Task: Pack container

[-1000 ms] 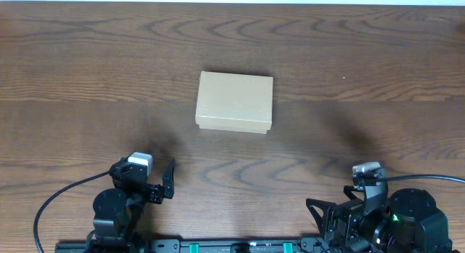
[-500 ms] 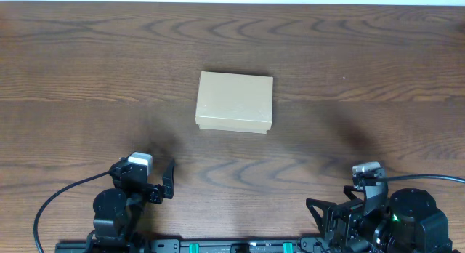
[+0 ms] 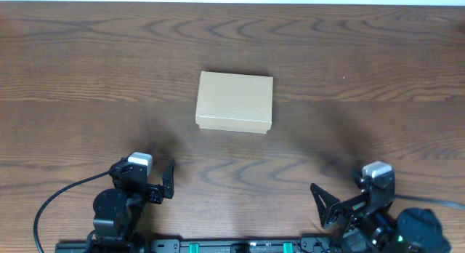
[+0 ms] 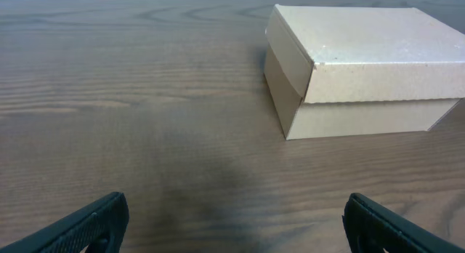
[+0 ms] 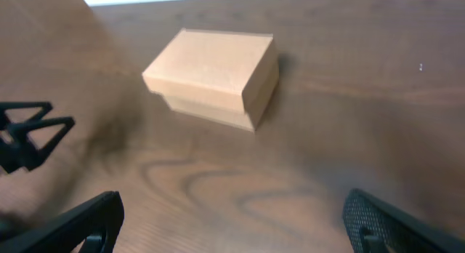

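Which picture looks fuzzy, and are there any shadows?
Right wrist view: the box looks soft and blurry, and the scene is tilted. Left wrist view: sharp, with a dim shadow on the table. Overhead view: even light, no glare, faint shadows beside the box.

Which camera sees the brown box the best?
The left wrist view: the cardboard box is close and sharp, showing its closed lid and two sides. The overhead view shows the box small, mostly its top. The right wrist view shows the box whole but blurry.
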`<state>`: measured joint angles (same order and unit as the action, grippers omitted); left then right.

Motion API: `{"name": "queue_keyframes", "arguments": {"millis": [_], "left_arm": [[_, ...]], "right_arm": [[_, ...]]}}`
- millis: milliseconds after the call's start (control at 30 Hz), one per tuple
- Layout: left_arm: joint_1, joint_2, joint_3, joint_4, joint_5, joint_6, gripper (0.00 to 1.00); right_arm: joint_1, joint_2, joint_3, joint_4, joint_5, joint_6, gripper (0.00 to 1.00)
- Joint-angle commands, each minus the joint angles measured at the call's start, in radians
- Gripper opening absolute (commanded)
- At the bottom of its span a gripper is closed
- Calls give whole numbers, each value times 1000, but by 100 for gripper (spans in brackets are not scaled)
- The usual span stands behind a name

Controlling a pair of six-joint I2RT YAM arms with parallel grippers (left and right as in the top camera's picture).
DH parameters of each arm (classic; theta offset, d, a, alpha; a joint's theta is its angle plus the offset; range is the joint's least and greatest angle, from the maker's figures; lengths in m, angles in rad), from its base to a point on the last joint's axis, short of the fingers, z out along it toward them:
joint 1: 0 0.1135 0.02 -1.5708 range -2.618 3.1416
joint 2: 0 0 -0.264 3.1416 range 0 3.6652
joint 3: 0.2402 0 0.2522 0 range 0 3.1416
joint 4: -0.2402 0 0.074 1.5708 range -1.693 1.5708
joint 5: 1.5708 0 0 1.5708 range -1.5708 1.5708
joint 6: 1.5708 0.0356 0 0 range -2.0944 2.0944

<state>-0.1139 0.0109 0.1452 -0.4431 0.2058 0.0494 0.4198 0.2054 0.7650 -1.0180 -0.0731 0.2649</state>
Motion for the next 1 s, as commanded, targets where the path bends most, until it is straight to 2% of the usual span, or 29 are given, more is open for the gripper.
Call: {"name": "queue_keyframes", "arguments": {"millis": [0,200,467,967], "left_arm": [[2,-7,-18,-2,-7,-4,95],[2,-7,-18,-2,-7,-4,95],[2,-7,-18,-2,-7,-4,95],[2,-7,-18,-2,-7,-4,95]], "right_arm": [[4,-97,-145,64,25,-82,99],[4,-201,-402,285,24,-98,99],[5,-200,-633,539,16,-78,99],[5,-200,-635,562,24,-79,99]]}}
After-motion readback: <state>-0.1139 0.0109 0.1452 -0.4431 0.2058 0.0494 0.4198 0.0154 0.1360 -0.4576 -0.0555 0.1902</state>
